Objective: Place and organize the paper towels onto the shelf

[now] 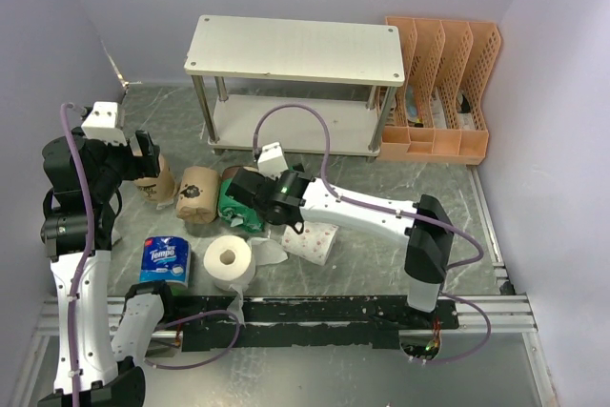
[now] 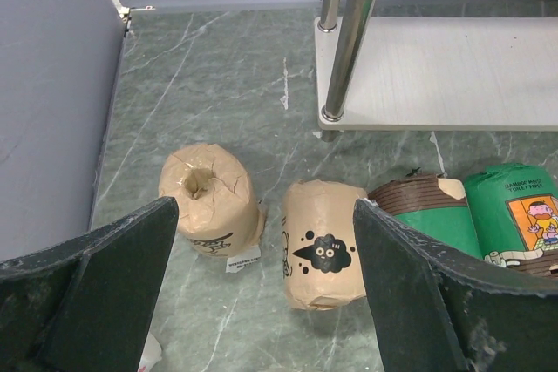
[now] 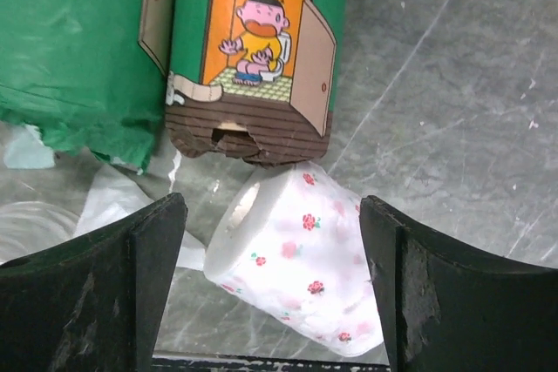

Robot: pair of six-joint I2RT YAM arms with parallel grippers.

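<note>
Your right tool (image 3: 270, 206) gapes empty, the flowered roll (image 3: 296, 267) lying below its fingers; your left tool (image 2: 266, 206) gapes empty before two tan rolls (image 2: 318, 241).

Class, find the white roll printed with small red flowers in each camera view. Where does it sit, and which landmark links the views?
Top external: the flowered roll lies near the centre, just right of the green-wrapped rolls.
Left wrist: not in it.
Right wrist: lower centre, tipped on its side.
Shared landmark: the green-wrapped rolls, at the right edge in the left wrist view and along the top in the right wrist view.
</note>
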